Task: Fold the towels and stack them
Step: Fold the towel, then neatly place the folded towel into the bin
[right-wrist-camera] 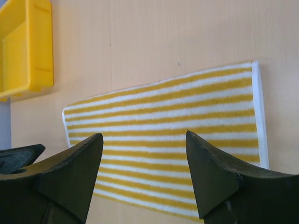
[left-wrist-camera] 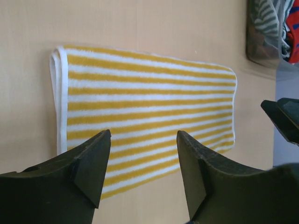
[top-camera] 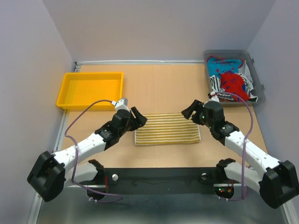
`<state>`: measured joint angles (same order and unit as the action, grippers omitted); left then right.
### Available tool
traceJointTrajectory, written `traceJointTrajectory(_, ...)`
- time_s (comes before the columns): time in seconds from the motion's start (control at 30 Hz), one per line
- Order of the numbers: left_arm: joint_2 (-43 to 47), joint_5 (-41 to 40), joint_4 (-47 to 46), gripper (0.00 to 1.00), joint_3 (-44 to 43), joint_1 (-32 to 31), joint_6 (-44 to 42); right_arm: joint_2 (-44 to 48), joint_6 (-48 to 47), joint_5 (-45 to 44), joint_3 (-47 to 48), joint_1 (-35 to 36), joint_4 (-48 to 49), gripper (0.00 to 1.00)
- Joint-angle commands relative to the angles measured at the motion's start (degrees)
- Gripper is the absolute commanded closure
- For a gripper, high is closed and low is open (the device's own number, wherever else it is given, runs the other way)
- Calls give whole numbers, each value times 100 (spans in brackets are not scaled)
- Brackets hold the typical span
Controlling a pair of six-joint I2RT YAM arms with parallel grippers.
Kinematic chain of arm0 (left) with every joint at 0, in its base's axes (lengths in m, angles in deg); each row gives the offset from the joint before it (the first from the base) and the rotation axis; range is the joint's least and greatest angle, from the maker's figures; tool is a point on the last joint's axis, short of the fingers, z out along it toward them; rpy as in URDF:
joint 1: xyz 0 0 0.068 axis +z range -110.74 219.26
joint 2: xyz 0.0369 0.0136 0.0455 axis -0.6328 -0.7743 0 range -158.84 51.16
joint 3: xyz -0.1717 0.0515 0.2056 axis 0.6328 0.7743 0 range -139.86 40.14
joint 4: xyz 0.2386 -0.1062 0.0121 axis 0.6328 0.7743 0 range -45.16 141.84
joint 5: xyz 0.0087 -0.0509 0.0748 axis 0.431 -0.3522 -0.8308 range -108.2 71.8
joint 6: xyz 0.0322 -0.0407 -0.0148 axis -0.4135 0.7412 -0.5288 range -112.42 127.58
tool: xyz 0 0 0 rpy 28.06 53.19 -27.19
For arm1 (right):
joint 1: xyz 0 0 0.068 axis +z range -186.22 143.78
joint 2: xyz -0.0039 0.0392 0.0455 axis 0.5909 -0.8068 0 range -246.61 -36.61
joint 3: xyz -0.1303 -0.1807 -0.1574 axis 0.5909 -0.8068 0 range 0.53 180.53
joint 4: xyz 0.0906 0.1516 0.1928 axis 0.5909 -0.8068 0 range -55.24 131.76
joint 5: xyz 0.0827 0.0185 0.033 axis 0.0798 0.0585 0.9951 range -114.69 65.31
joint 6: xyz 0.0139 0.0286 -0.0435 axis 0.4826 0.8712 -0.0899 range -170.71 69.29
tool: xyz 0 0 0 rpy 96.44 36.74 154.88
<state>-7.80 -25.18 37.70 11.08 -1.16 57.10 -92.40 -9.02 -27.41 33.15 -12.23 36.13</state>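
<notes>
**A:** Pale wooden tabletop (top-camera: 159,84): why does the yellow-and-cream striped cloth towel (top-camera: 167,129) lie flat at its centre?

**B:** Folded once, I judge. My left gripper (top-camera: 139,116) at its nine o'clock and right gripper (top-camera: 189,109) at three both gape empty, flanking it for another fold.

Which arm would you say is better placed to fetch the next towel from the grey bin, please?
Right, probably. The grey bin sits at the far right, just beyond the right gripper, which stands open. The left gripper, also open, is across the striped towel, farther from it.
</notes>
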Motion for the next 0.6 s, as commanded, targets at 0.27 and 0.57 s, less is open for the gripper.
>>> traceJointTrajectory(0.27,-2776,101,-1492,42,-873,825,-522,-2391,-144,245,-291,-1026,2610,30)
traceJointTrajectory(0.57,-3474,592,-1669,41,-1189,1054,-390,-4220,-547,904,463,-1678,2866,30)
